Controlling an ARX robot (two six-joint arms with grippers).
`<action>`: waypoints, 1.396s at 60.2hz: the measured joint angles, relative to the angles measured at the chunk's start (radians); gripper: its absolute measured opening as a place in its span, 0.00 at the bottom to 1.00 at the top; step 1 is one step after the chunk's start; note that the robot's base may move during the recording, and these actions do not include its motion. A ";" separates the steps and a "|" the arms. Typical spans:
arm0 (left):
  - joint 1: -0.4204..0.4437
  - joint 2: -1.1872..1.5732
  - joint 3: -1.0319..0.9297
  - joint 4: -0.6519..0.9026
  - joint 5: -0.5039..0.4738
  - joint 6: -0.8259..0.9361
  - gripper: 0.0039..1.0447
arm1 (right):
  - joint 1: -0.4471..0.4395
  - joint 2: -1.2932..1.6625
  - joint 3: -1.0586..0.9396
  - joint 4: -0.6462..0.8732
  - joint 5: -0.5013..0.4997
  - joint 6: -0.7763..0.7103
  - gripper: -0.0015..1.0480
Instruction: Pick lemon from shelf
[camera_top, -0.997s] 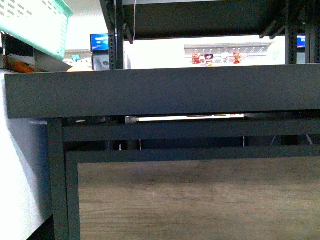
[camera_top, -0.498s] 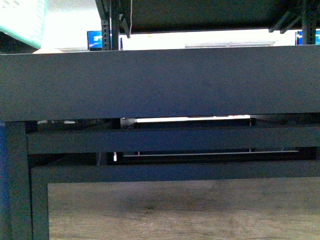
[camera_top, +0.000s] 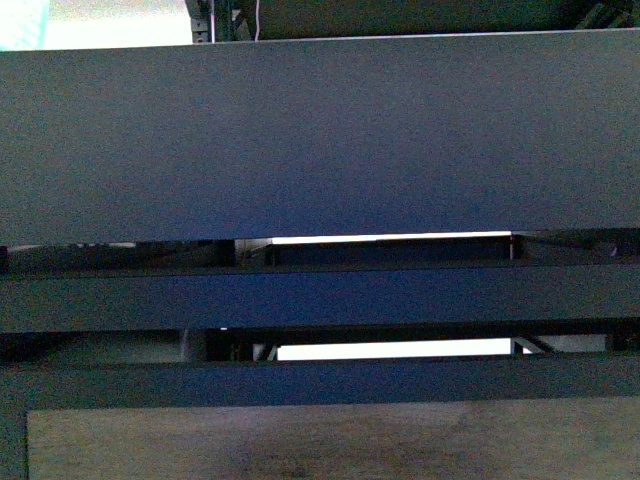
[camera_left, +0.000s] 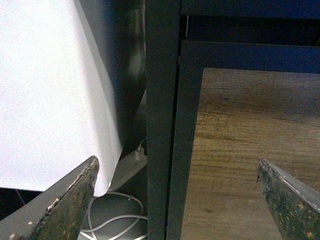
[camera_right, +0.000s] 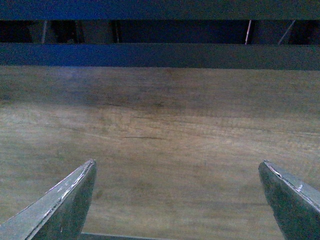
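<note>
Pretty much the whole front view is taken up by the shelf, seen from very close and low down. The biggest chunk is the dark raised front wall of one tray. What's inside that tray can't be told at all, since the rim is viewed side-on and the contents are hidden behind it. Under it, a black crossbar and then the wood-look panel are seen. In the left wrist view a white sheet is found just beside the shelf's corner post, with a white cable coiled underneath.

The left pincer is spread wide with nothing in it, pointed at that corner post. The right pincer is spread just as wide, also empty, faced at the wood panel.

The lemon isn't shown anywhere, so it's presumably up in a tray above rim level, but that's only a guess. Handling-wise it would be expected to be light, firm with a little give, and a bit waxy. It's probably best taken across the fat middle rather than the pointy ends, with a moderate squeeze so it isn't squirted out sideways.
</note>
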 joint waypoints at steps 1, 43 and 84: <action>0.000 0.000 0.000 0.000 0.000 0.000 0.92 | 0.000 0.000 0.000 0.000 0.000 0.000 0.93; 0.000 0.001 0.000 0.000 0.000 0.000 0.92 | 0.000 0.000 0.000 0.000 0.000 0.000 0.93; 0.000 0.000 0.000 0.000 0.000 0.000 0.92 | 0.000 0.000 0.000 0.000 0.000 0.000 0.93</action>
